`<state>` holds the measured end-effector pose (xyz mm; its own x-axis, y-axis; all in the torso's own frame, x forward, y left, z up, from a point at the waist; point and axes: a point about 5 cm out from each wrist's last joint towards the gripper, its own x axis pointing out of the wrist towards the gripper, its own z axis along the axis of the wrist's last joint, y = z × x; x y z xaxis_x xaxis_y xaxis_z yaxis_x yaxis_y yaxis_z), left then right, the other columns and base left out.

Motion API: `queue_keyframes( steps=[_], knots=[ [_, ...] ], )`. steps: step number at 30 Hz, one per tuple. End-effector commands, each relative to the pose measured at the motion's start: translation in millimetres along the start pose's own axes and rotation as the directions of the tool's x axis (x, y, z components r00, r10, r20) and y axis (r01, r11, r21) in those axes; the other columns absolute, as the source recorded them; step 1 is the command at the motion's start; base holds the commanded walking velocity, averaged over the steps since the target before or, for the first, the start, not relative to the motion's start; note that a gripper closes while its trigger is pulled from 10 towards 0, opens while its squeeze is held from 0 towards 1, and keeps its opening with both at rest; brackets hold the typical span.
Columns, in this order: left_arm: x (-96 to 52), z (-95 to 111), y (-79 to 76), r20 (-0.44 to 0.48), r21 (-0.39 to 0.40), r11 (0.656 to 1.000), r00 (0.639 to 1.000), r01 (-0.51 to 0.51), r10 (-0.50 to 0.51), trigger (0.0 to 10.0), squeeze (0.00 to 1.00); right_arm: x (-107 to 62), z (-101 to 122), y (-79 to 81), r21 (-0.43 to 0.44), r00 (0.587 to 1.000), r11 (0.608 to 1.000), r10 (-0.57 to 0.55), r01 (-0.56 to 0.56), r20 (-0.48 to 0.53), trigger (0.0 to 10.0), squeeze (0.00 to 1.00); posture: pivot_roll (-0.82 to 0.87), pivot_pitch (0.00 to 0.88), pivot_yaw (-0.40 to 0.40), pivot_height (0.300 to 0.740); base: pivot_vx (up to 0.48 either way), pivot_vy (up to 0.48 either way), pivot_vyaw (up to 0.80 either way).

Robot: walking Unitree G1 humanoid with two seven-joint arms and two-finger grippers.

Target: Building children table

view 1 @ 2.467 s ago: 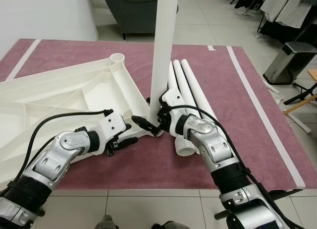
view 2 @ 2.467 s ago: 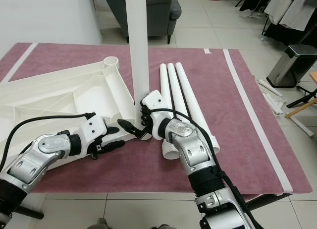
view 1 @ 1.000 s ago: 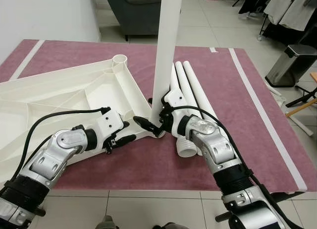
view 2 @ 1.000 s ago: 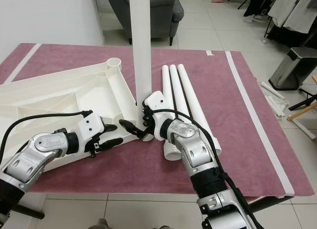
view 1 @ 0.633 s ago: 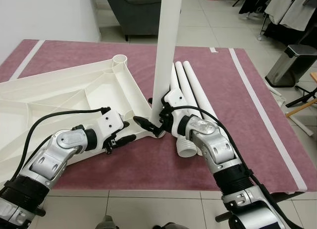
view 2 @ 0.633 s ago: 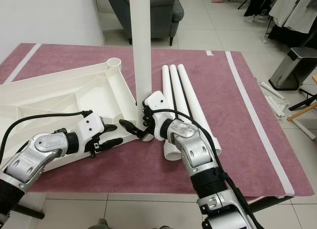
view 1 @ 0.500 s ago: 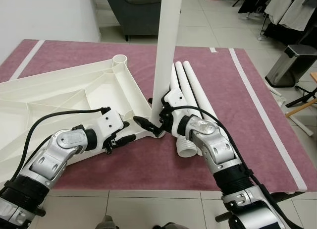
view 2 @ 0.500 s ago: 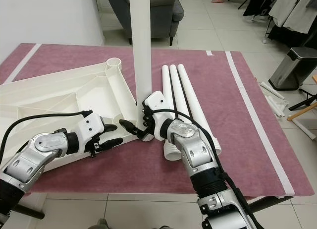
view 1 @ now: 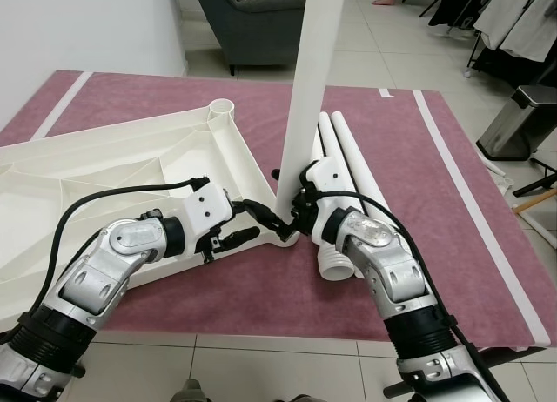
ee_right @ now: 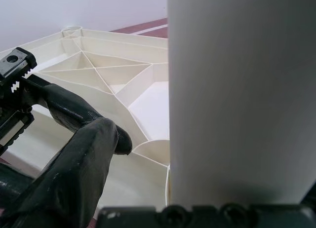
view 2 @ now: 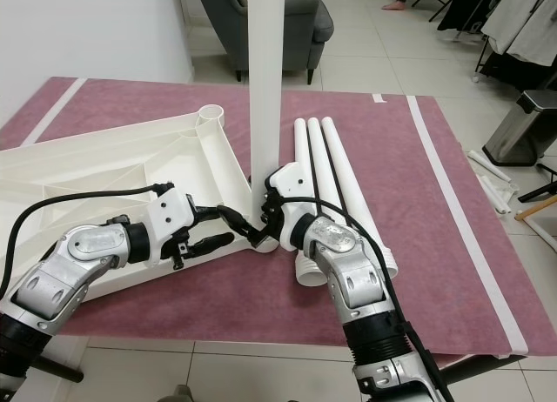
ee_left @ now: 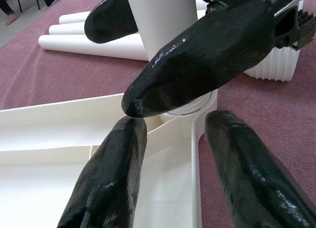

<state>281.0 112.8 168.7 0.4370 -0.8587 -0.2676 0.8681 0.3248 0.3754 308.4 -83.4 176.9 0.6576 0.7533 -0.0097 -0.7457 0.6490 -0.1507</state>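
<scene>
The white table top (view 1: 104, 176) lies upside down on the rug. One white leg (view 1: 309, 89) stands upright in its near corner socket. My right gripper (view 1: 280, 221) is shut on the foot of this leg (ee_right: 242, 90), with one black finger (ee_right: 84, 159) reaching over the corner. My left gripper (view 1: 242, 224) is open right beside it, and its fingers (ee_left: 108, 183) straddle the table top's rim (ee_left: 59, 119) just short of the socket. Three more legs (view 1: 348, 167) lie side by side on the rug behind my right gripper.
The purple rug (view 1: 435, 202) carries white tape lines and ends at tiled floor close in front of me. A grey armchair (view 1: 252, 19) stands behind the rug. A metal bin (view 1: 522, 115) and hanging clothes are at the far right.
The camera has shifted slightly, so the whole scene sits further right. My left gripper has edged a little closer to the leg's foot. My right gripper keeps its hold.
</scene>
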Motion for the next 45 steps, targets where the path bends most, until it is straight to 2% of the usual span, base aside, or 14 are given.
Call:
queue_keyframes(
  steps=[1,5,8,13,14,45],
  knots=[
    [-1.4,0.2,0.4,-0.001,-0.012,1.000,1.000,0.000,0.000,10.0,0.00,-0.5,3.6,1.9,-0.004,1.000,1.000,0.008,-0.008,0.022,10.0,0.00,0.09,0.000,0.000,0.740,0.000,0.000,0.00],
    [0.1,0.4,-3.4,-0.004,-0.022,1.000,1.000,0.012,-0.012,10.0,0.00,-1.4,2.9,2.1,-0.002,1.000,1.000,0.003,-0.003,0.020,10.0,0.00,0.09,0.000,0.000,0.740,0.000,0.000,0.00],
    [3.9,-6.7,-9.6,-0.033,-0.036,0.999,0.999,0.028,-0.030,10.0,0.00,-3.9,-3.4,0.9,0.000,1.000,1.000,-0.002,0.002,0.001,10.0,0.00,0.09,0.000,0.000,0.740,0.000,0.000,0.00],
    [12.1,-16.4,-6.6,-0.081,-0.038,0.999,0.997,0.011,-0.014,10.0,0.00,-6.4,-9.9,-5.9,0.037,0.999,0.998,-0.050,0.050,-0.004,10.0,0.00,0.09,0.000,0.000,0.740,0.000,0.000,0.00],
    [15.8,-19.1,-4.7,-0.094,-0.037,0.999,0.996,0.007,-0.010,10.0,0.00,-7.1,-11.9,-8.0,0.049,0.998,0.996,-0.069,0.069,-0.004,10.0,0.00,0.08,0.132,0.053,0.740,0.000,0.000,0.00],
    [15.8,-19.1,-4.7,-0.094,-0.037,0.999,0.996,0.007,-0.010,10.0,0.00,-7.1,-11.9,-8.0,0.049,0.998,0.996,-0.069,0.069,-0.004,10.0,0.00,0.08,0.132,0.053,0.740,0.000,0.000,0.00]
  ],
)
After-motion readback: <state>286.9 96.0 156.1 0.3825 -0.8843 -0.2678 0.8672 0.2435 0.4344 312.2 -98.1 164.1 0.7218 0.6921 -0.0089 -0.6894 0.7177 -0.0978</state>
